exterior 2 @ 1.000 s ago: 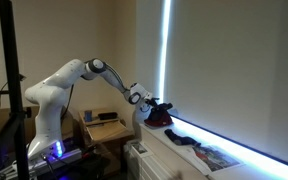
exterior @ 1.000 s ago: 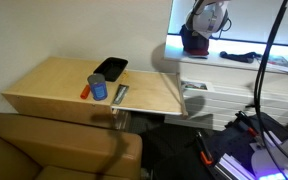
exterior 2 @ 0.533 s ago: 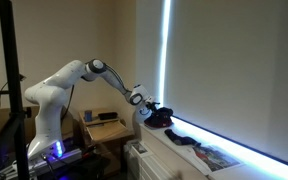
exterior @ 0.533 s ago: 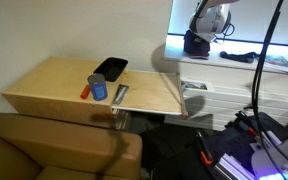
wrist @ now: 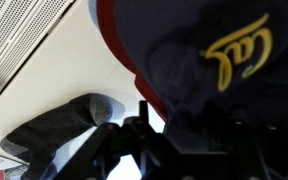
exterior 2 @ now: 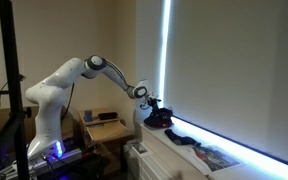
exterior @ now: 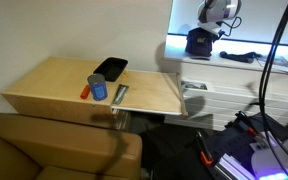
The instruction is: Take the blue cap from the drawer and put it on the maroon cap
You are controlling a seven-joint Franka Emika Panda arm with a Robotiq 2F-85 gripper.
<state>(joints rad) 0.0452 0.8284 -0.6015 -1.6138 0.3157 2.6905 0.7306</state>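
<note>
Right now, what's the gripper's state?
Gripper: open, but how far and whether it is moving cannot be told; in the wrist view it blurs into the blue cap.

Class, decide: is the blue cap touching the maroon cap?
Touching. Wrist view: the blue cap lies directly on the maroon cap, only its red rim showing.

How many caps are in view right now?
2: the blue cap sits atop the maroon cap, whose red edge alone shows. Others may be hidden.
</note>
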